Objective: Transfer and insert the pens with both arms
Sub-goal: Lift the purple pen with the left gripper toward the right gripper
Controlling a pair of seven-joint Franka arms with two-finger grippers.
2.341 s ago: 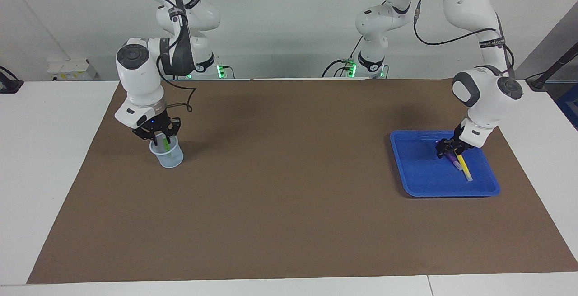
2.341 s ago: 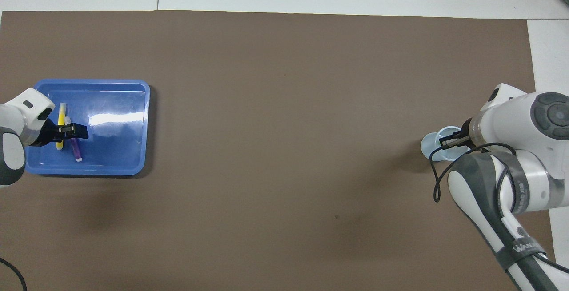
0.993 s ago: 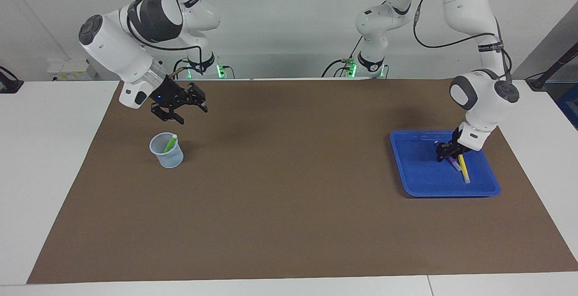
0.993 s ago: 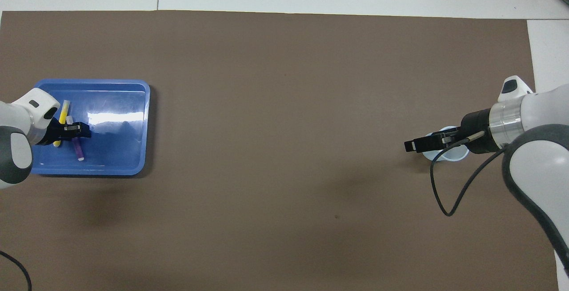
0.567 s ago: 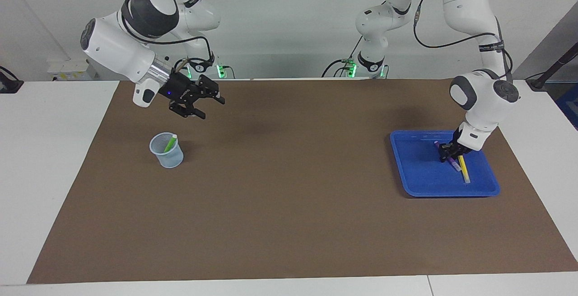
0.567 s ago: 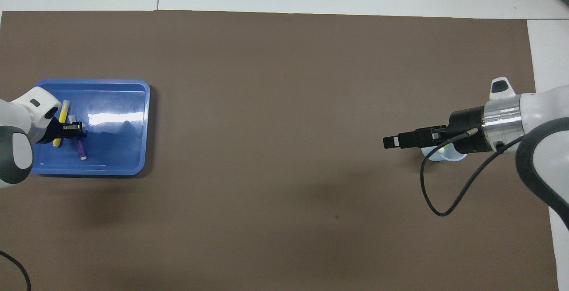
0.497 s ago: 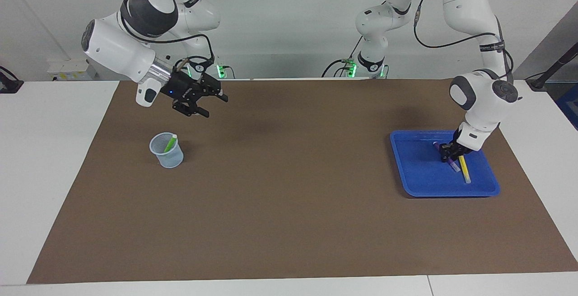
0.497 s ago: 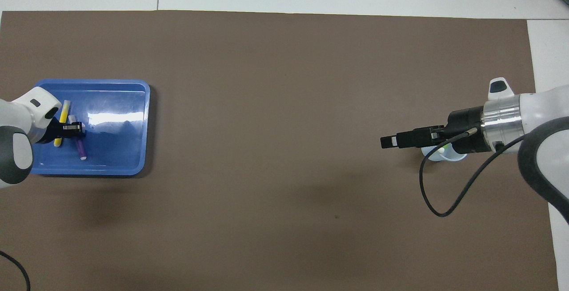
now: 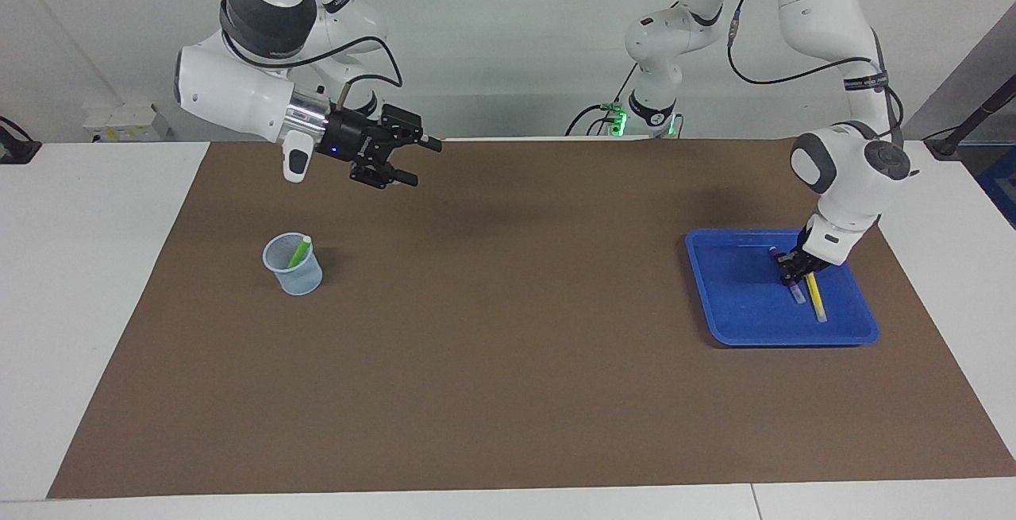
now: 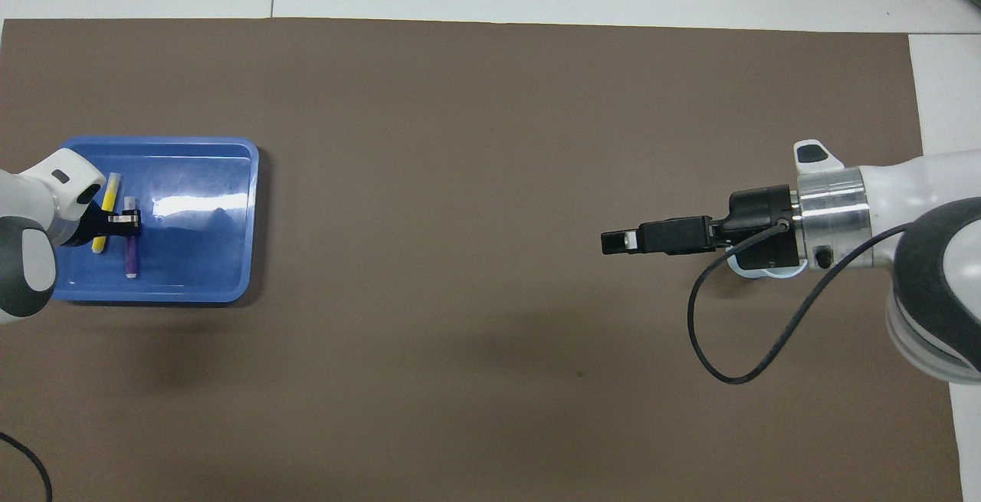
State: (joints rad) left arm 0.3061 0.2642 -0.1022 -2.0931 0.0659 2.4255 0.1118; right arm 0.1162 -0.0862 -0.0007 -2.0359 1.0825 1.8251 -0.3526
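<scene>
Reaching down into the shallow blue plastic tray (image 9: 738, 321), the left gripper (image 9: 792, 267) is pinching the slim purple marker pen (image 10: 130, 255) with its fingers pressed against the barrel. That pen is lying flat on the tray floor, its pale cap end pointing away from the robots in the overhead view. Just beside it, on the side toward the left arm's edge of the counter, the slim yellow marker pen (image 9: 814, 298) is lying in the same tray, untouched by the fingers. The tray itself is sitting on the brown mat (image 9: 508, 361) at the left arm's end of the counter (image 9: 79, 282).

Hanging in the air at the right arm's end, the right gripper (image 9: 413, 161) is pointing sideways toward the middle of the mat, over bare brown surface, with its fingers spread apart and nothing between them.

Standing on the mat at that same end, the small translucent pale-blue plastic cup (image 9: 294, 266) is holding the lime green marker pen (image 9: 299, 252), which is leaning against the rim with its upper end sticking out. In the overhead view the right arm's wrist is covering nearly all of the cup.
</scene>
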